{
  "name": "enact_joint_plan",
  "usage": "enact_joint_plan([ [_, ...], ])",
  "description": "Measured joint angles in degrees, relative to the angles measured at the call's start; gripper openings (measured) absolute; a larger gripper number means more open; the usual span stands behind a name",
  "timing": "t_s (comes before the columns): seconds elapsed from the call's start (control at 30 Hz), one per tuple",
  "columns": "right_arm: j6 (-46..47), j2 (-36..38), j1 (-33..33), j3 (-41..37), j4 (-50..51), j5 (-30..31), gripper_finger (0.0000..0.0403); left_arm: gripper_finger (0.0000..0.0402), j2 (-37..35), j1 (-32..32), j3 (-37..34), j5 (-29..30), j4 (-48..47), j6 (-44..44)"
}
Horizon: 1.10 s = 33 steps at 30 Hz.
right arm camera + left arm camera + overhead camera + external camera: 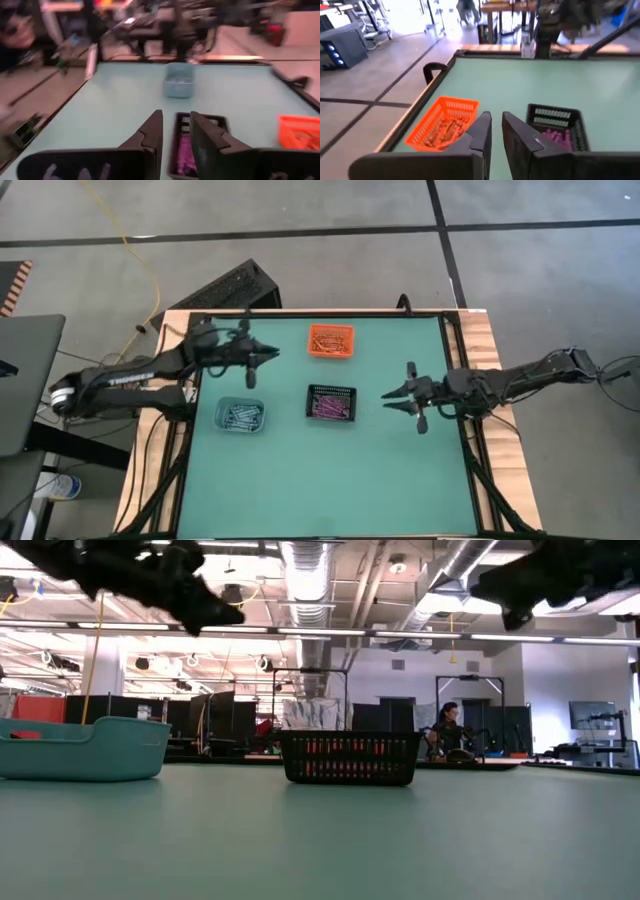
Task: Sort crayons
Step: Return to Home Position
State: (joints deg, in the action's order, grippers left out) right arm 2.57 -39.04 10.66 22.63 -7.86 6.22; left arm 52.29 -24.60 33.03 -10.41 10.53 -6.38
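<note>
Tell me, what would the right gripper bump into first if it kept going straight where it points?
Probably the black bin with the purple crayons: the right gripper points straight at it. But it hangs above the table, so it might pass over the rim; depth is unclear.

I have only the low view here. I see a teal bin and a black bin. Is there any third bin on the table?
Observer: Yes, an orange bin stands behind the black bin, hidden from your camera.
Operator: What lies in the black one?
Observer: It holds purple crayons.
Operator: Do the fingers hold something?
Observer: No. The left gripper and the right gripper are both open and empty.
</note>
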Motion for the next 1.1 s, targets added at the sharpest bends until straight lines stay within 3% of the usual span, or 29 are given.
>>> enact_joint_plan([
  [0.27, 5.0, 15.7, -1.1, -10.5, -2.4, 11.9, 0.0092, 0.0019, -14.4, 0.0, -13.0, 1.4, 3.6, 6.5],
  [0.67, 6.7, 34.6, -1.1, -18.4, 5.0, 13.8, 0.0092, 0.0017, -29.2, 1.6, -23.6, 2.0, 3.6, 13.3],
  [0.8, 7.8, 39.0, -1.0, -18.4, 10.2, 14.8, 0.0092, 0.0017, -33.0, 2.3, -26.3, 2.2, 3.6, 15.1],
  [1.1, 8.1, 38.9, -1.0, -18.4, 15.2, 16.3, 0.0092, 0.0017, -38.6, 4.2, -31.8, 4.9, 7.5, 17.8],
])
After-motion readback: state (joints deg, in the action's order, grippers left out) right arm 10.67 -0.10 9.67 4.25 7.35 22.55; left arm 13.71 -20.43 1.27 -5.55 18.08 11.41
